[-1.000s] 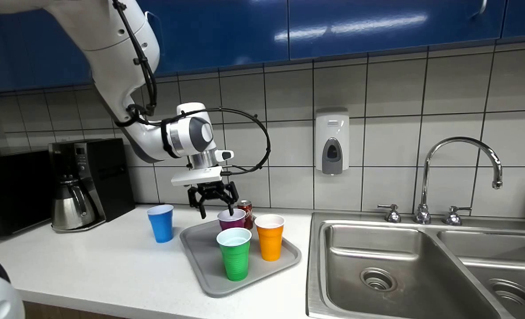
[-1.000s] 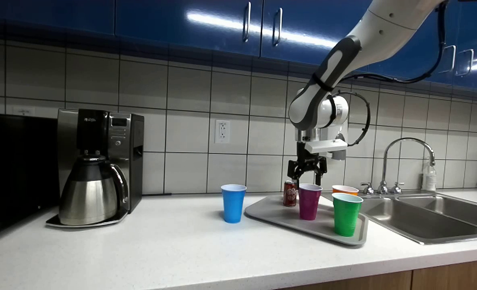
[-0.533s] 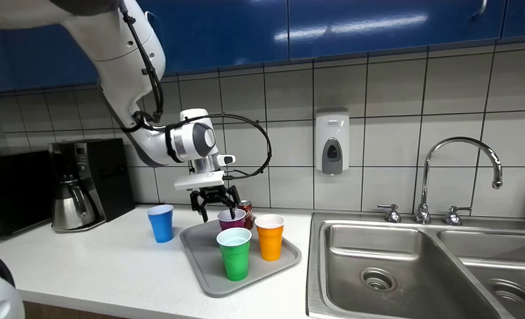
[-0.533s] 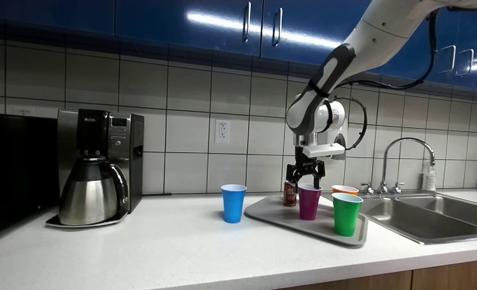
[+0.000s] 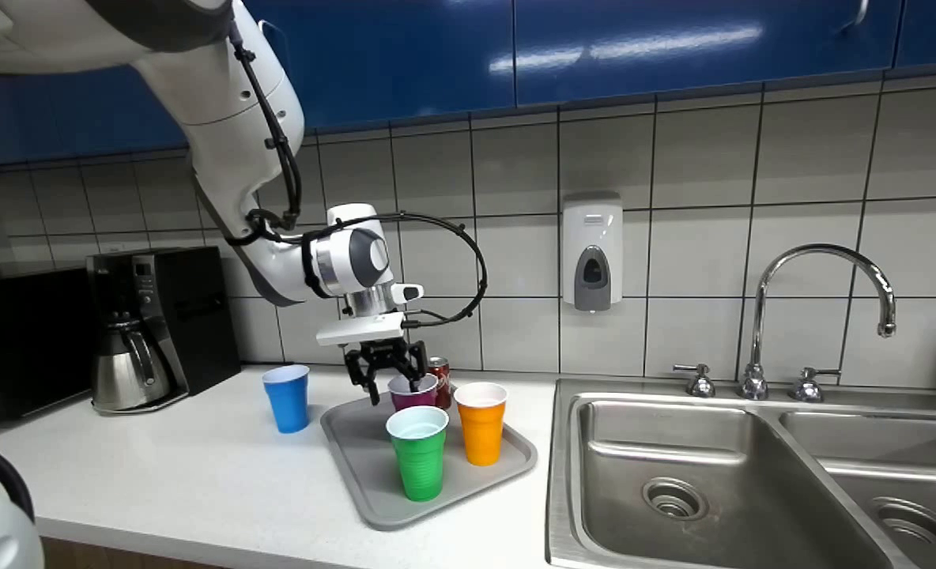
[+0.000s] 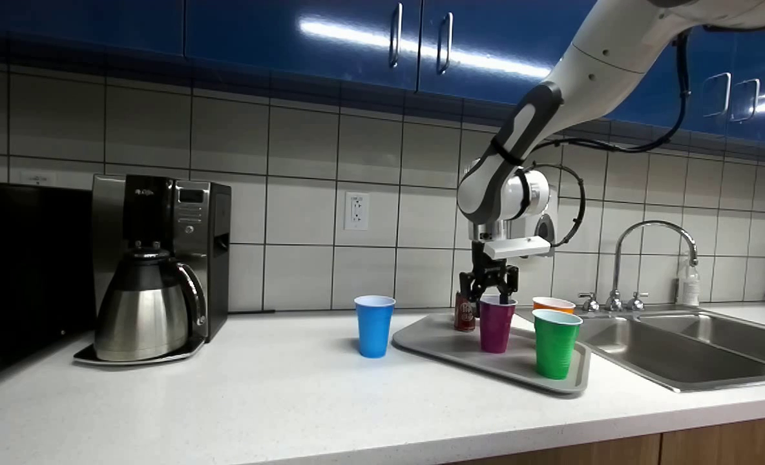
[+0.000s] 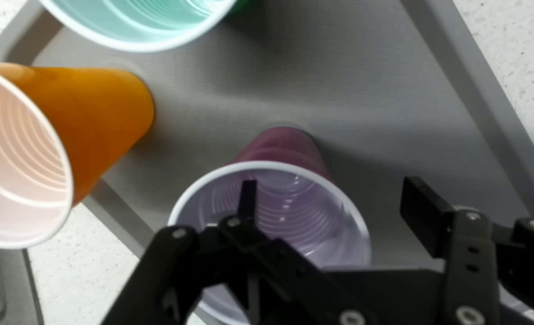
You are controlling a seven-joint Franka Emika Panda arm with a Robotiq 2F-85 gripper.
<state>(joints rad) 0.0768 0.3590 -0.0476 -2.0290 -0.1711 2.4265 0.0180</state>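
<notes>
On the flat grey tray (image 6: 444, 342) atop the speckled white counter (image 6: 260, 400), the purple plastic cup (image 6: 497, 328) stands upright beneath the black fingers (image 7: 424, 214) — spread apart, one above or just inside its white-rimmed mouth, the other outside its wall.

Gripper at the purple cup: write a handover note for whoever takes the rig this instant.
Gripper: open; in the wrist view, one finger overlaps the mouth of the purple cup, the other is outside it.
Things: purple cup, green cup, orange cup and red can upright on the gray tray; blue cup upright on the counter.
Done: fingers appear lined up astride the purple cup's wall.
Left: cup not yet gripped or lifted.
</notes>
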